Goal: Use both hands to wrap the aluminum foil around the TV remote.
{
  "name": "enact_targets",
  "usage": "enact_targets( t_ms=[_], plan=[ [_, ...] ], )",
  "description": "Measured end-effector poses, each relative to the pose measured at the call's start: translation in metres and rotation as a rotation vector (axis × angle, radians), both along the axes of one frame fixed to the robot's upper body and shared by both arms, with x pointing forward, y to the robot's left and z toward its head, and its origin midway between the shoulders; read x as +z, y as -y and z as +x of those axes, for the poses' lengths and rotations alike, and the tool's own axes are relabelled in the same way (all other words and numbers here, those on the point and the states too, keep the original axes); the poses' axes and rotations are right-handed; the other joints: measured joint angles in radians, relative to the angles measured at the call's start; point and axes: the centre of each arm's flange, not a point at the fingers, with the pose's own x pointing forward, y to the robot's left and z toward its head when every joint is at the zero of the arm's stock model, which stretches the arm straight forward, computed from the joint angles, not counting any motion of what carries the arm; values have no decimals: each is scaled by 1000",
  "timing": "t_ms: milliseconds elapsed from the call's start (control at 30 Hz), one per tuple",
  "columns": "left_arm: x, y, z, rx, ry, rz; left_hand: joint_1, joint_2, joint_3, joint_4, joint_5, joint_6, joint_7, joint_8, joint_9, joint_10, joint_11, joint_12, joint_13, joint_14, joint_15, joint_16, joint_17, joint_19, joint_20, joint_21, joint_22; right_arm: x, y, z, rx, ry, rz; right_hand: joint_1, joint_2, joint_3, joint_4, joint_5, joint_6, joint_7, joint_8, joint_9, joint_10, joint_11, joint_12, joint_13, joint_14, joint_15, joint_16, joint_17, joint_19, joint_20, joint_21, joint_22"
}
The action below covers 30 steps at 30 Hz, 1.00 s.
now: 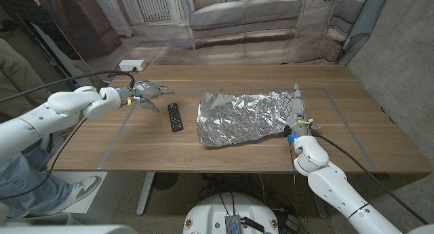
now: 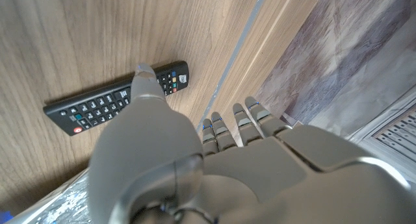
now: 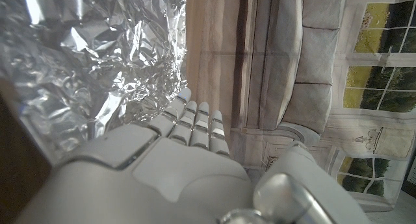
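At the table's [image 1: 366, 152] right, about midway front to back, the right robot hand [image 1: 299, 117] stands against the right edge of the crumpled aluminum foil [image 1: 247, 117]. Its fingers [image 3: 195, 117] reach up along the sheet's edge, straight and close together, the thumb standing apart; whether they actually pinch the foil I cannot tell — the right wrist view shows them beside it, with no clear grip.

Just left of the foil, apart from it and not on it, lies the TV remote [image 1: 175, 117] on bare wood. Its long axis runs front to back, roughly parallel to the foil's left edge.

Farther back and to the left, the left robot hand [image 1: 144, 91] hovers near the remote's far end, open and holding nothing; in the left wrist view its thumb [image 2: 144, 78] reaches toward the remote [image 2: 117, 106] without clearly touching it.

By my judgement the left hand is the nearer one — the remote lies toward the foil from it, so bringing remote and sheet together falls to that side.
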Motion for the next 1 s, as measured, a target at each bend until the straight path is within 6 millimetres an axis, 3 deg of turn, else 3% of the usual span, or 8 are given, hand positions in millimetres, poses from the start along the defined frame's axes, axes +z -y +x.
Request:
enact_targets(
  t_ms=[200, 633, 1000],
  plan=[
    [-1, 6, 10, -27, -12, 41, 30, 7, 4, 4, 7, 54, -13, 16, 0, 62, -9, 17, 1, 50, -3, 3, 0, 50, 0, 13, 0, -2, 1, 2, -5, -11, 9, 0, 0, 0, 0, 0, 0, 0, 0, 0, 0, 0, 0, 0, 8, 2, 4, -3, 3, -4, 0, 0],
    [-2, 21, 27, -129, -33, 97, 40, -3, 4, 4, 7, 83, -15, 23, 0, 81, -10, 21, 1, 60, -3, 3, 0, 57, 3, 13, -5, -4, -2, 4, -4, -20, 10, 5, 5, 0, 0, 0, 0, 0, 0, 0, 0, 0, 0, 5, 8, 2, 4, -3, 7, 0, -4, 0],
    [-4, 20, 31, -143, -56, 121, 33, 3, -1, 9, 7, 94, -12, 27, 0, 87, -5, 21, -2, 70, -3, 3, 0, 62, -2, 13, -5, 1, -2, 1, -13, -11, 2, 5, 5, -3, -3, 0, 0, 0, 0, 0, 0, 0, 0, 5, 8, 2, 4, -3, 7, 0, -4, 0]
  ],
)
